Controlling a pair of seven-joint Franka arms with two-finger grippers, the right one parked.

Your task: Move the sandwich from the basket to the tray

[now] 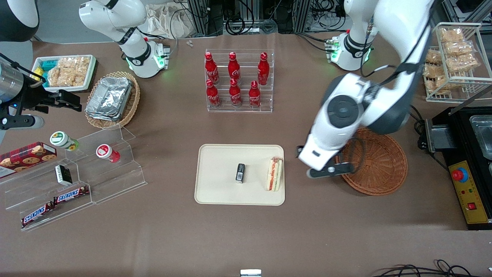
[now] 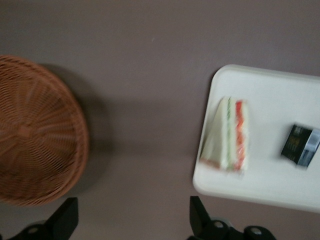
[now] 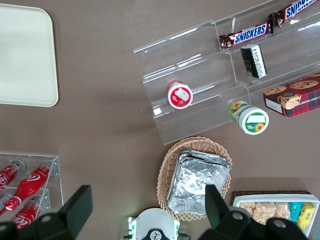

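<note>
Placement looks done: sandwich (image 1: 274,174) lies on its side on the tray (image 1: 219,192), at the tray edge nearest the basket (image 1: 378,169), filling strip facing the small black packet (image 1: 240,172) mid-tray. The basket shows nothing in it. Gripper (image 1: 326,170) hangs above bare table in the gap between tray and basket, roughly 3 o'clock from the sandwich in the front view, fingers (image 2: 65,217) spread wide, holding nothing. The step in hand reads as release and retreat. The next move probably only calls for lifting clear and backing off without clipping the basket rim. The forearm slopes down from about 1 o'clock, wrist camera looking straight down.
</note>
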